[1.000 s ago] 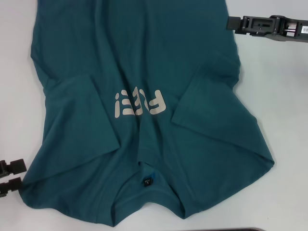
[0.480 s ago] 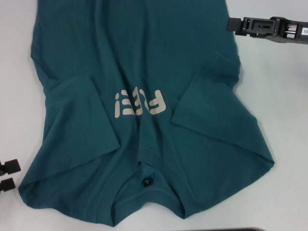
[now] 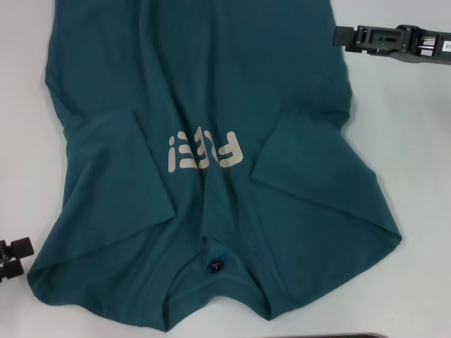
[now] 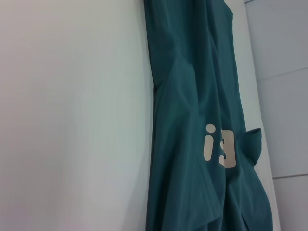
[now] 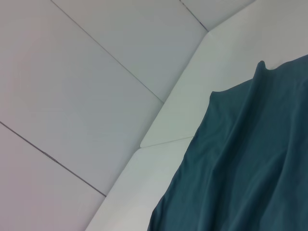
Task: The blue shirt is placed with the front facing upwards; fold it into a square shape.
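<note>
At the bench's (image 3: pixel 423 211) left edge I see my left hand (image 3: pixel 13 259), fingers slightly apart, just beside the blue shirt (image 3: pixel 211 105) spread front-up across the middle; my right hand (image 3: pixel 340 36) hovers by the far right, fingers together

We see the shirt (image 3: pixel 211 162), dark teal-blue, spread front up and wrinkled, its collar nearest us with a small black tag (image 3: pixel 215 266) inside. Both sleeves are folded inward beside the pale lettering (image 3: pixel 204 153), which reads upside down.
</note>
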Action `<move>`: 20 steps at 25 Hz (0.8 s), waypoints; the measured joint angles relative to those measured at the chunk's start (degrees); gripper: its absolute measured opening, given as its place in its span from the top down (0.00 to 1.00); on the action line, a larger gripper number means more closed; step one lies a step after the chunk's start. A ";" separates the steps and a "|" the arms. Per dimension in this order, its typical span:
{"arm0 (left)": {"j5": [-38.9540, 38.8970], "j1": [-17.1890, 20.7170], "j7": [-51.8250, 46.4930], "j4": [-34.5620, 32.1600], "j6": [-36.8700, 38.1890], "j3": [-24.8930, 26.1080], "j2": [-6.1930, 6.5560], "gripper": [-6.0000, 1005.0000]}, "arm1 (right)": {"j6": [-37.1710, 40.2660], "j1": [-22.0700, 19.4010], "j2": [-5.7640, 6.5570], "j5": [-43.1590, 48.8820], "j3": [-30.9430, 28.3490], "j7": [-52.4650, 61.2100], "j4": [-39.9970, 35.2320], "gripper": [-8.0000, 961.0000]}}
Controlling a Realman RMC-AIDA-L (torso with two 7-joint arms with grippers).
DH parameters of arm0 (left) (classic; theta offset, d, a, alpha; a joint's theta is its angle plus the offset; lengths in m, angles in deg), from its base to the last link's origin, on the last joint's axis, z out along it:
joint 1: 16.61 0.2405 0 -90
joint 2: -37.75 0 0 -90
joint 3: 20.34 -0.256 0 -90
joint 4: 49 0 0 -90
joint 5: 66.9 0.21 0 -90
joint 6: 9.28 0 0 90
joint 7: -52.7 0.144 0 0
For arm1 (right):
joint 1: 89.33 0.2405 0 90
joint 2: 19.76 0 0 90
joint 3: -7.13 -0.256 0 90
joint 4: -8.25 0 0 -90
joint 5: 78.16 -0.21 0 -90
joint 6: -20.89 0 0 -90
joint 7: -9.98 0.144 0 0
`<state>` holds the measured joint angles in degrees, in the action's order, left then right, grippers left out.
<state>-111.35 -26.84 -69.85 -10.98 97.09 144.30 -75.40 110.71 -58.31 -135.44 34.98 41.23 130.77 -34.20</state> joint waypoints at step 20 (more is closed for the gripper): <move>1.72 -0.38 0.39 0.01 -1.73 -0.69 -0.75 0.08 | 0.31 0.00 0.03 -0.12 -0.72 -0.63 0.00 0.23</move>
<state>-109.64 -27.22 -69.46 -10.97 95.36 143.61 -76.15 111.02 -58.31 -135.42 34.86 40.52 130.14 -34.20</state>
